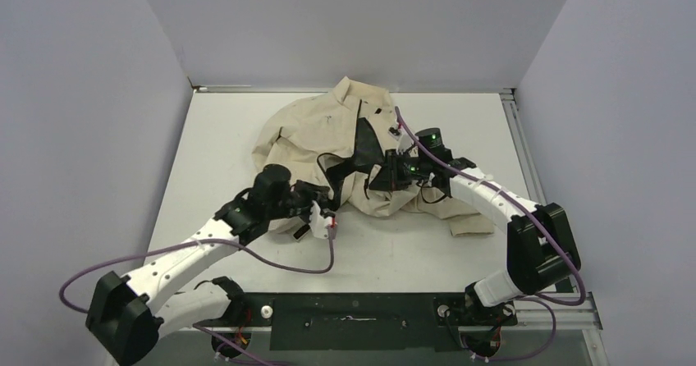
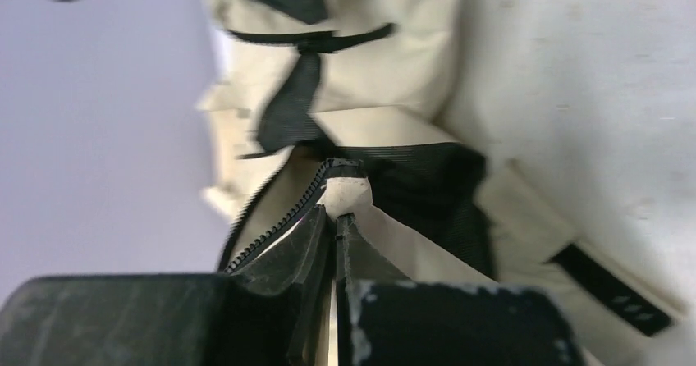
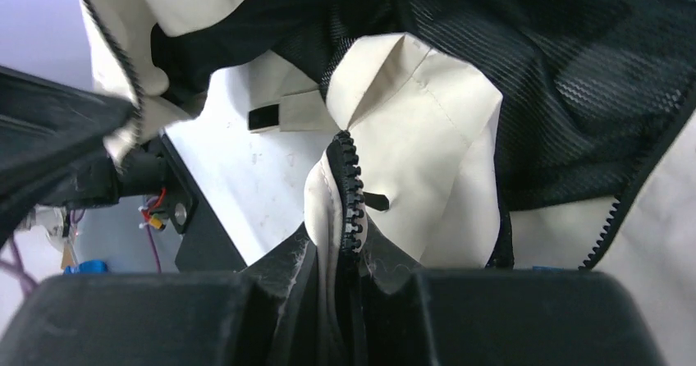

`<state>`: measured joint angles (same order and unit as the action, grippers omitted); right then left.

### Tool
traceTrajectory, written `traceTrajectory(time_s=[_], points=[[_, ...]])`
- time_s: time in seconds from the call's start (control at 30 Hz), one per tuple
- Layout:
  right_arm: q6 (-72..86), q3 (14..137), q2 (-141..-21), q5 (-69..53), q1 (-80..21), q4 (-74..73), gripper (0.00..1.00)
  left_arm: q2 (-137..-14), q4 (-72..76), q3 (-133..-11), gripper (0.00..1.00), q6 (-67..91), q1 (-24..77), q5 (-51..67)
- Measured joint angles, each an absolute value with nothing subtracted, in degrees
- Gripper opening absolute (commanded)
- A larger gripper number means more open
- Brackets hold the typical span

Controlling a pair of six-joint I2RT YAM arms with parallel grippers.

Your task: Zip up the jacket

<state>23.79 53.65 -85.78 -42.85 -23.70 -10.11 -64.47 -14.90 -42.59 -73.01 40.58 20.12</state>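
Jacket point(image 1: 305, 136): zipper teeth point(image 3: 351, 194) show only in wrist views.

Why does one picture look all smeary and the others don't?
Left wrist view: the jacket is smeared, as if by motion. Right wrist view: the zipper looks sharp, the fingers up close look soft. Top view: evenly lit, sharp, no glare.
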Motion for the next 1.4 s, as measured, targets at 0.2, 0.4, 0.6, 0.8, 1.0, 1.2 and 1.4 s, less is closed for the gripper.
traceTrajectory(time_s=[0.2, 0.4, 0.6, 0.8, 1.0, 1.2, 1.4], points=[[19.46, 56.16, -82.54, -49.67, -25.12, -12.51, 0.05, -54.46, 1.61, -33.06, 0.0, -80.29, 34.09, 29.3], [17.69, 56.64, -79.11, -56.99, -28.27, -13.08, 0.05, -53.71, 11.79, -27.57, 0.0, -85.82, 31.18, 37.45], [16.86, 57.67, -79.05, -60.55, -31.16, -15.07, 0.05, -52.07, 15.03, -28.8, 0.0, -90.17, 30.63, 41.45], [21.23, 56.14, -78.28, -63.13, -31.57, -9.98, 0.05, -53.76, 22.46, -28.97, 0.0, -94.85, 30.59, 41.23], [34.44, 47.97, -76.34, -65.65, -31.11, 8.78, 0.05, -54.83, 25.32, -28.97, 0.0, -97.82, 30.59, 40.05], [41.36, 46.57, -76.49, -66.43, -31.11, 19.16, 0.05, -55.2, 25.54, -28.97, 0.0, -101.8, 30.59, 39.7], [39.88, 48.69, -76.88, -66.24, -31.11, 17.39, 0.05, -55.2, 24.32, -28.97, 0.0, -104.88, 30.59, 39.72]])
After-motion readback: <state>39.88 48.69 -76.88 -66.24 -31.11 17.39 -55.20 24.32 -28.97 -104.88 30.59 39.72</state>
